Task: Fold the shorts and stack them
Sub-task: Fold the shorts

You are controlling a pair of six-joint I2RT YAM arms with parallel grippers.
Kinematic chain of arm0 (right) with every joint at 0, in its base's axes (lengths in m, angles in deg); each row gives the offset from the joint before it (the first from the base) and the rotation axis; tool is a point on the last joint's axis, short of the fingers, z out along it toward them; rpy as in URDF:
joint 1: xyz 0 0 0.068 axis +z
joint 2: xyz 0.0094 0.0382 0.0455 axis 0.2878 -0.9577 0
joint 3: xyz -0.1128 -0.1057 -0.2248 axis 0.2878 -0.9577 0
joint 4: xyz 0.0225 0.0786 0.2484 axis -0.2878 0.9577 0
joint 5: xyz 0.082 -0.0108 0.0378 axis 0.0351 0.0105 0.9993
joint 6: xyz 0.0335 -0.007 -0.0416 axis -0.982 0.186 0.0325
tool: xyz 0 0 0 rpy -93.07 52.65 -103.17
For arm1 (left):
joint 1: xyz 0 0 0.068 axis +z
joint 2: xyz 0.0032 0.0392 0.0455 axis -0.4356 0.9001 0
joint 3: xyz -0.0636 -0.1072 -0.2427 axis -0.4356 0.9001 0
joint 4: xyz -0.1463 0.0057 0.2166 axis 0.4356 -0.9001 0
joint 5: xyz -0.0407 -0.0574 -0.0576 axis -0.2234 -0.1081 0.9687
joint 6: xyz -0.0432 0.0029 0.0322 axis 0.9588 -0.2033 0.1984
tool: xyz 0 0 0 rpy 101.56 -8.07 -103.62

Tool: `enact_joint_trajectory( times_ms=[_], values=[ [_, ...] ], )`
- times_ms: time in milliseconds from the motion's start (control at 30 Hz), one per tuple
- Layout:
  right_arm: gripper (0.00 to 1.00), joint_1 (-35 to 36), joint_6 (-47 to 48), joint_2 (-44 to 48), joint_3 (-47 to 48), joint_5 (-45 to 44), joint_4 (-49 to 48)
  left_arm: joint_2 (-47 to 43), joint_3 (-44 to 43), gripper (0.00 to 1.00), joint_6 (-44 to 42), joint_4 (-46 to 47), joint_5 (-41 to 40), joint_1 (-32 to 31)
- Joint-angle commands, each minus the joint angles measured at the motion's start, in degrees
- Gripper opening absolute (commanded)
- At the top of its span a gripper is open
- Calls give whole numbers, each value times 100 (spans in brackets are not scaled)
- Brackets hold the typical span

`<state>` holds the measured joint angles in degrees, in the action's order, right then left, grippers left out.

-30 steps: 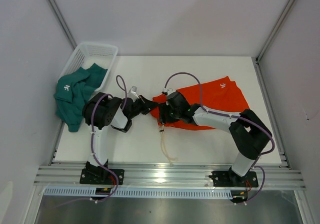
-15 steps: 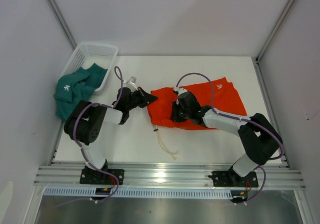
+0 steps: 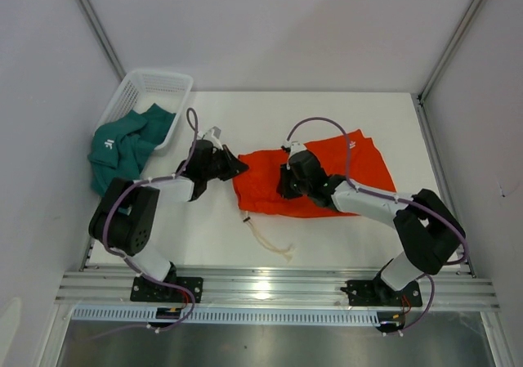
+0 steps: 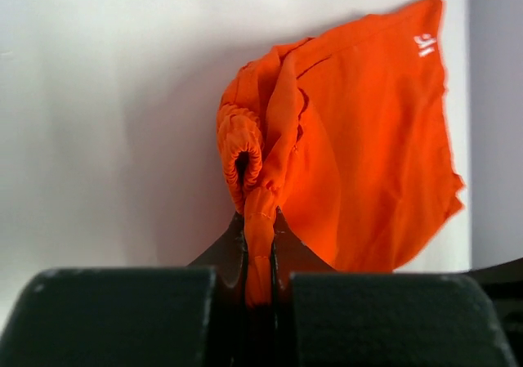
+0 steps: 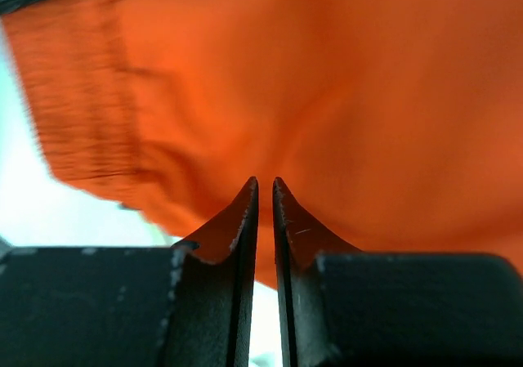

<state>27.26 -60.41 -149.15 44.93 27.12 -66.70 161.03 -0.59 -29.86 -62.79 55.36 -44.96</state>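
While left arm (image 3: 167, 189) and right arm (image 3: 368, 199) reach inward | left fingers (image 4: 229, 248) pinch orange shorts (image 4: 359, 138) | right fingers (image 5: 233, 232) narrow, still empty

A white table (image 3: 204, 228) is seen. Orange shorts (image 3: 368, 171) are spread over its middle and right part and are bunched at their left end. Their white drawstring (image 3: 263, 234) is trailed towards the near edge. A white mesh basket (image 3: 163, 85) is set at the far left corner, and teal shorts (image 3: 122, 146) are draped out of it along the left edge.
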Motion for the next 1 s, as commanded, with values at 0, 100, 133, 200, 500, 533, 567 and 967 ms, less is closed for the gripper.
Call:
enact_joint_trajectory(
  times_ms=[0,100,133,200,500,533,567,967],
  values=[
    [15,-320,-202,508,-148,-731,177,-675,-383,0,-615,-1501,-682,94],
    [14,-487,-238,562,-210,-838,327,-1149,-506,0,-879,-2370,-1034,296],
    [14,-496,-238,536,-228,-830,318,-1247,-611,0,-931,-2644,-1079,444],
    [10,-461,-255,369,-254,-707,240,-1370,-856,0,-1133,-3310,-1079,586],
    [0,101,-317,-1062,237,-653,142,-1072,-1982,0,-1556,-4642,-903,806],
    [0,258,-317,-1143,299,-732,212,-1054,-2122,0,-1530,-4799,-868,815],
    [0,338,-326,-1204,386,-785,222,-1028,-2202,0,-1538,-4896,-851,815],
    [0,1559,-1029,-1582,527,-751,-376,-1036,-3547,0,-1600,-6232,-1052,833]
  ],
)
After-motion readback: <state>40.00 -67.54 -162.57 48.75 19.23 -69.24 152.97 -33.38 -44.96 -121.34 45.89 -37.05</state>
